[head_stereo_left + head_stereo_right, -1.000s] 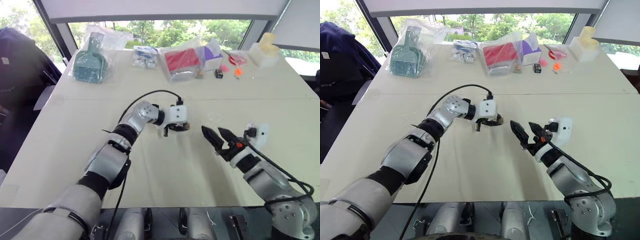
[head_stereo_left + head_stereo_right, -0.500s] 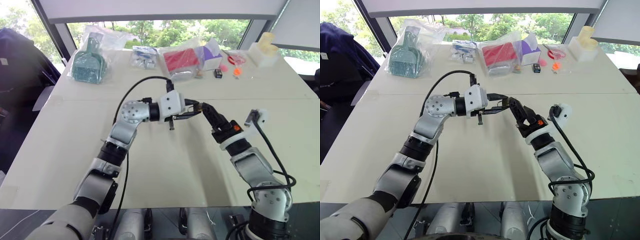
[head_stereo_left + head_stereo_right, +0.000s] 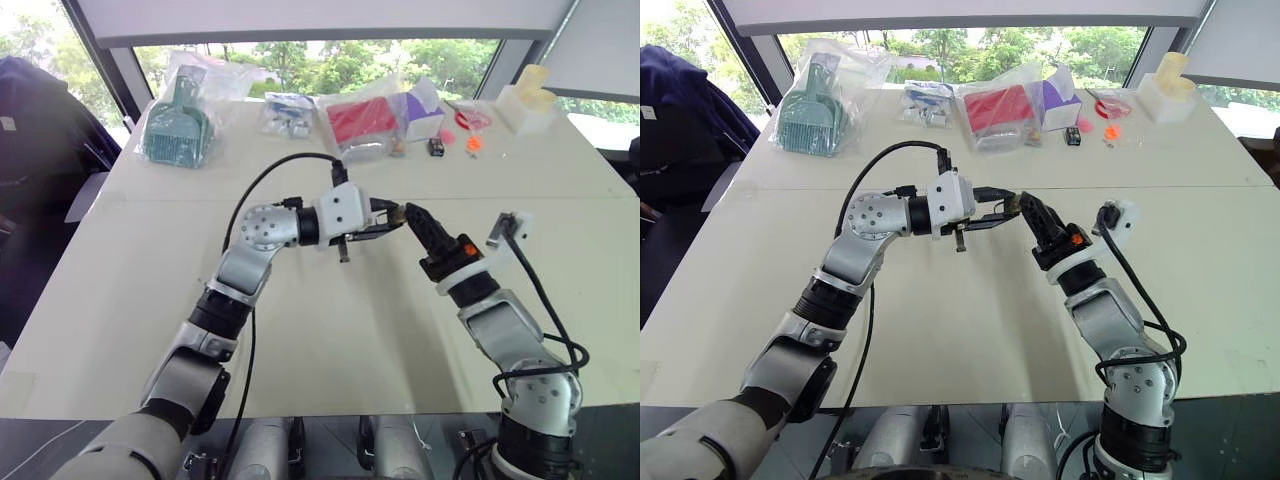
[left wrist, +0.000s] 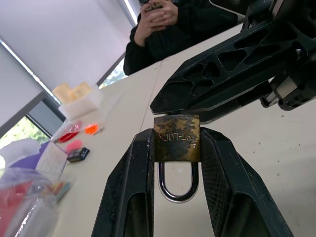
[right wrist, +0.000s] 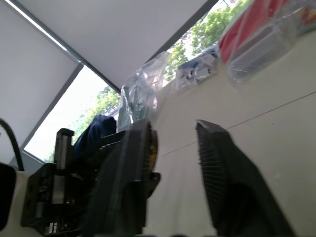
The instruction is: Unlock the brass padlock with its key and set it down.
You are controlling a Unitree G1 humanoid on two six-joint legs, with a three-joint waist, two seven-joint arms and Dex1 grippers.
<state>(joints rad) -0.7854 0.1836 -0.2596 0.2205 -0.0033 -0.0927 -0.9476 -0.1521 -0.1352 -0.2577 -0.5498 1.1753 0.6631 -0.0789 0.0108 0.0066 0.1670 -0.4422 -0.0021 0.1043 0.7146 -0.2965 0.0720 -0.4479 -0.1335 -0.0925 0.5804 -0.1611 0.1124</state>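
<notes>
While the left gripper is clamped on the brass padlock, the lock sits right at its fingertips, the yellow body pinched flat between the two black fingers and the thin silvery shackle hanging back into the gap between them. The padlock's long axis runs along the fingers: shackle toward the wrist, the body's far end facing outward, away from the gripper. In the head views the left gripper is raised above the white table, near the middle of the scene, pointing toward 3 o'clock, so the lock's outer end faces that way too.

The right gripper comes in from 4 o'clock and meets that outer end tip to tip. From the left wrist its black fingers lie directly against the far end of the padlock body. From the right wrist a gap shows between its two fingers, with the padlock's brassy edge beside one of them; I cannot tell whether anything is held there.

At 12 o'clock along the far table edge lie bagged items.
</notes>
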